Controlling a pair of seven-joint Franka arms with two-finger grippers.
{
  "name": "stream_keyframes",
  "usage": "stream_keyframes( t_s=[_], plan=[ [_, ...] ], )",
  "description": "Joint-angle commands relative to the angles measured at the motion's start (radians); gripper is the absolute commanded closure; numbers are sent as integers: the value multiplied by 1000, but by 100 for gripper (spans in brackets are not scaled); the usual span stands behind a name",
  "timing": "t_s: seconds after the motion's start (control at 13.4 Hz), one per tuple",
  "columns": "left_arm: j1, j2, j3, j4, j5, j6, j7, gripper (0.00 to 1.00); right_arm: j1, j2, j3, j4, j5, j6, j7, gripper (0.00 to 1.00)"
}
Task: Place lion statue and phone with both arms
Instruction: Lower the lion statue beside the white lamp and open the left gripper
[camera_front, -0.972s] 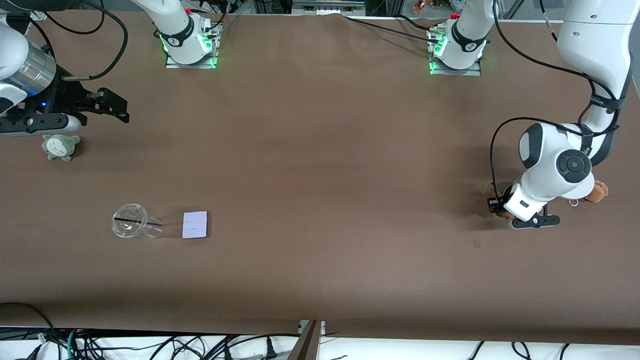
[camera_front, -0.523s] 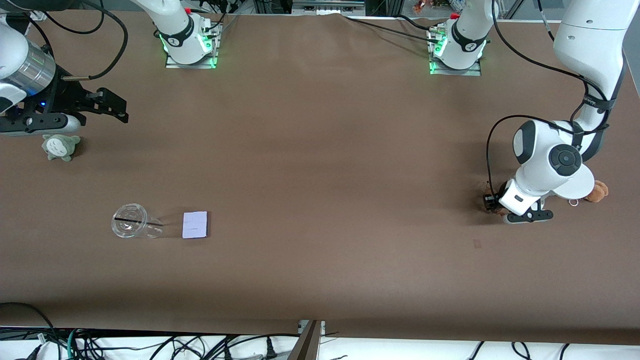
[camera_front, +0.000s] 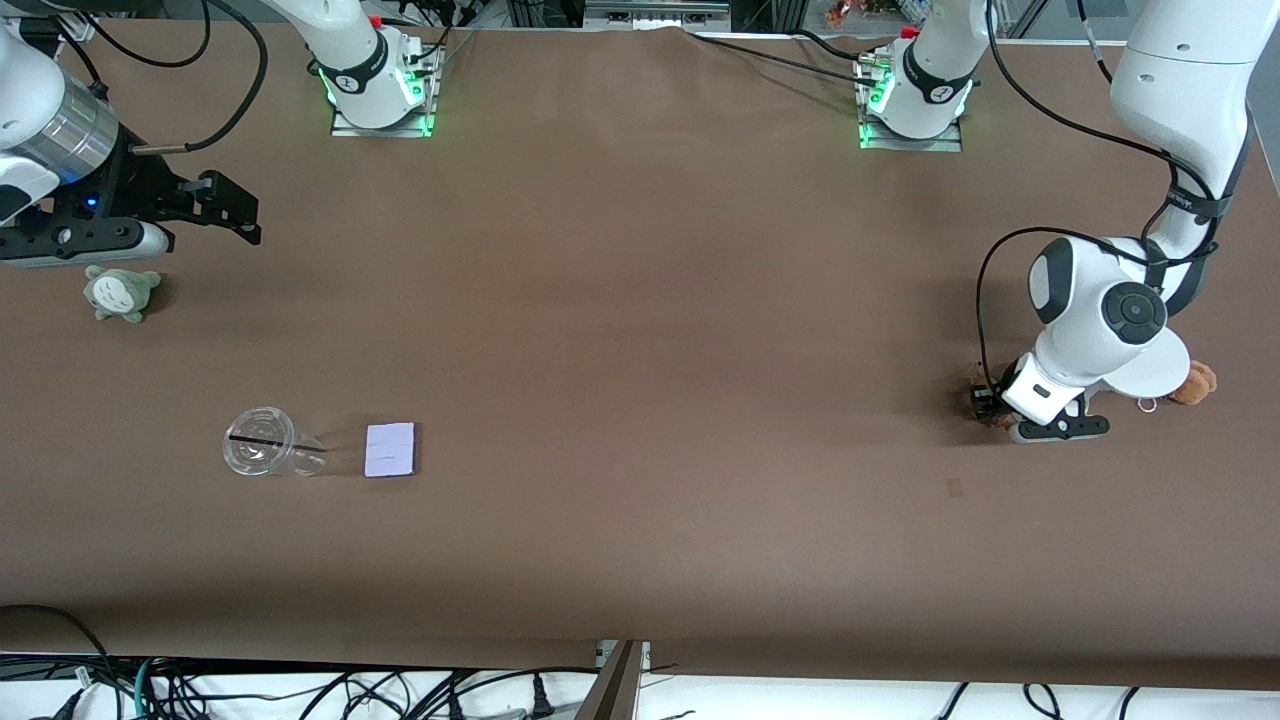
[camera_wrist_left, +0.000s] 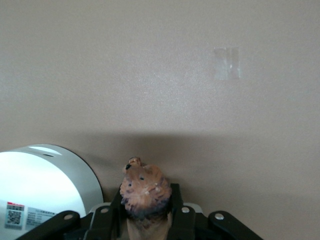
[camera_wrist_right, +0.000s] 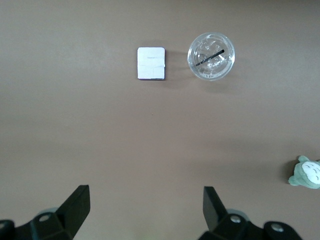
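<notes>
The lion statue (camera_wrist_left: 145, 187), orange-brown with a darker mane, sits between the fingers of my left gripper (camera_wrist_left: 146, 195). In the front view the left gripper (camera_front: 988, 408) is low over the table at the left arm's end, next to a brown plush, and shut on the lion. The phone (camera_front: 390, 449), a flat pale lavender rectangle, lies flat on the table toward the right arm's end; it also shows in the right wrist view (camera_wrist_right: 151, 63). My right gripper (camera_front: 245, 222) (camera_wrist_right: 145, 205) is open and empty, up in the air and well apart from the phone.
A clear plastic cup (camera_front: 268, 454) with a black straw lies beside the phone. A grey-green plush (camera_front: 120, 293) sits under the right arm. A brown plush with a metal ring (camera_front: 1195, 383) and a white round stand (camera_wrist_left: 40, 190) sit by the left gripper.
The left gripper, with the lion in it, has shifted slightly away from the front camera. The right arm has stayed about where it was. The phone and cup have not moved.
</notes>
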Motion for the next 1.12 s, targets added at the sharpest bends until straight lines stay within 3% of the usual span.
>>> stream_keyframes(
  t_s=[0.0, 0.07, 0.15, 0.52, 1.05],
  plan=[
    [18, -23, -14, -31, 34, 20, 8, 24, -17, -18, 16, -16, -20, 9, -10, 0],
    [18, -23, -14, -29, 34, 17, 3, 5, -18, -18, 17, -14, -20, 9, -10, 0],
    [18, -24, -14, -24, 34, 16, -3, 0, -20, -17, 17, -14, -20, 9, -10, 0],
    [6, -44, -42, 12, 29, -59, -37, 0, -81, -17, 72, -14, -20, 9, -10, 0],
    [6, -112, -155, 231, 28, -463, -153, 0, -80, -14, 69, -14, -21, 21, -10, 0]
  ],
)
